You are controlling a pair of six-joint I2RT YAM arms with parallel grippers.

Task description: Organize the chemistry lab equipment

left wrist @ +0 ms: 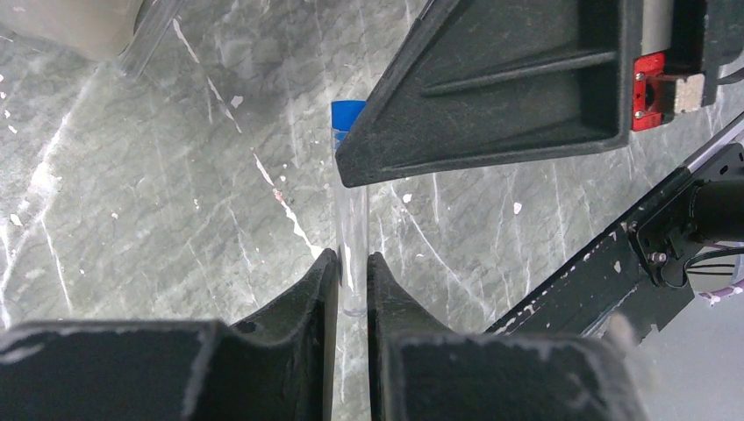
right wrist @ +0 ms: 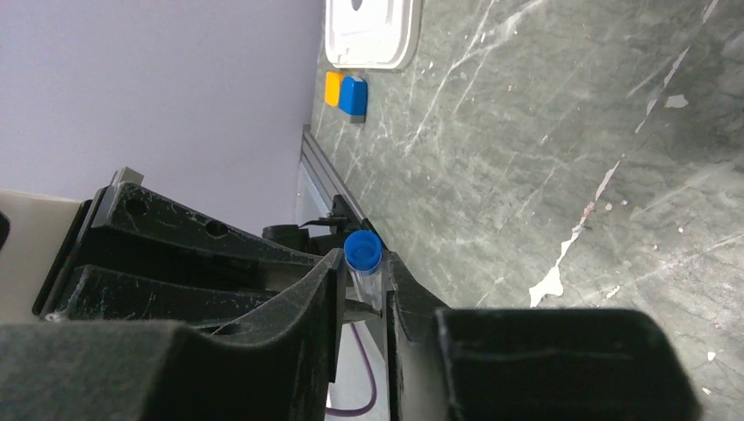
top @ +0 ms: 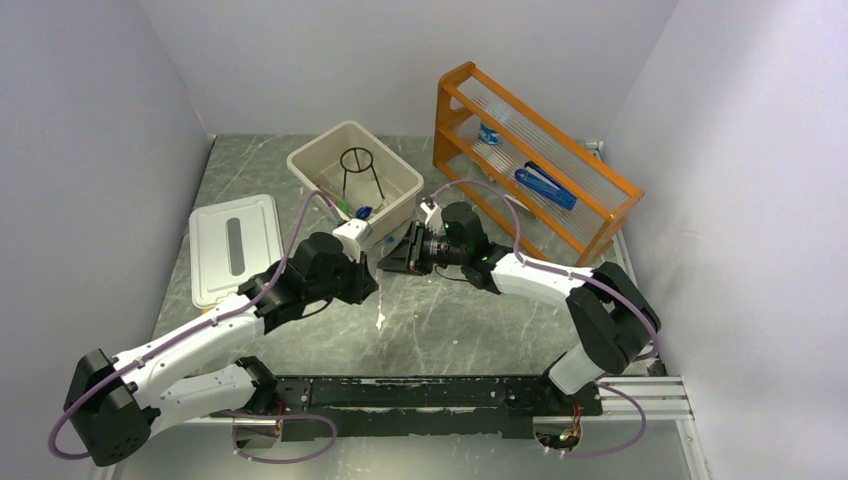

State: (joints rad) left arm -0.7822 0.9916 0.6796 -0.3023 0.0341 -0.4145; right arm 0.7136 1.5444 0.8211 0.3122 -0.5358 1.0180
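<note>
Left wrist view: left jaws are clenched on the bottom end of a clear blue-capped test tube (left wrist: 352,219). The cap end points up toward the camera, with the grey marble tabletop (left wrist: 175,202) behind it. One black finger (left wrist: 491,79) of the right jaws crosses the tube just under the cap.

Right wrist view: right jaws straddle the same tube at the cap end, one finger on each side of the blue cap (right wrist: 362,249). The gap is narrow, and I can't tell whether they press the tube or only flank it. The black body of the left jaws fills the left of this view. Farther off on the tabletop is a white lid (right wrist: 368,35), with a small orange block (right wrist: 333,88) and a blue block (right wrist: 354,95) touching each other just beside it.

Top external view: left arm (top: 200,340) and right arm (top: 540,280) meet mid-tabletop, jaws tip to tip just in front of the beige bin (top: 388,155). The tube is too small to pick out here. The bin holds a black wire ring stand (top: 357,168), upright, and a green dropper (top: 345,208) near its front wall. The lid lies flat to the left of the bin. An orange shelf rack (top: 555,130) stands at back right with a blue item (top: 545,187) on one shelf.
</note>
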